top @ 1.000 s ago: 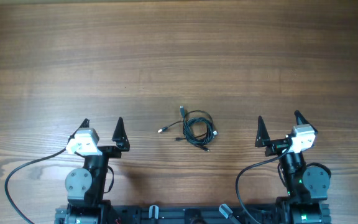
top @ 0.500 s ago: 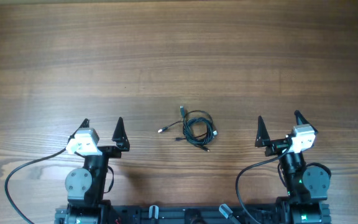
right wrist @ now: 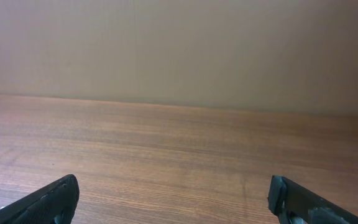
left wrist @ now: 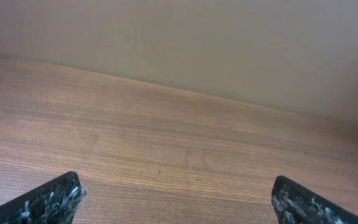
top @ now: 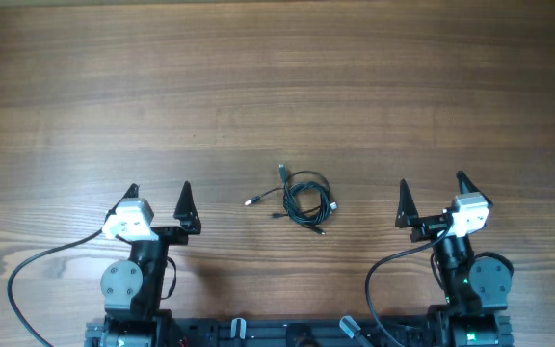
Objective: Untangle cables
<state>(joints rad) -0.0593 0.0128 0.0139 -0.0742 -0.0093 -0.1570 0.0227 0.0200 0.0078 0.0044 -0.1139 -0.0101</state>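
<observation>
- The cables (top: 303,200) lie in one small tangled coil on the table (top: 277,67). They sit about midway between its left and right edges, nearer the edge where the arms stand than the far edge.
- Loose ends stick out of the coil: one toward the far edge, two toward the left edge, one toward the near edge. Each ends in a small plug (top: 250,202).
- The left gripper (top: 158,189) is released, its jaws spread wide and empty. It is well apart from the coil, toward the left edge.
- The right gripper (top: 432,180) is also spread wide and empty, well apart toward the right edge.
- Each wrist view shows only dark fingertips (left wrist: 51,200) (right wrist: 55,198) over bare wood, with a plain wall (right wrist: 179,50) past the far edge.
</observation>
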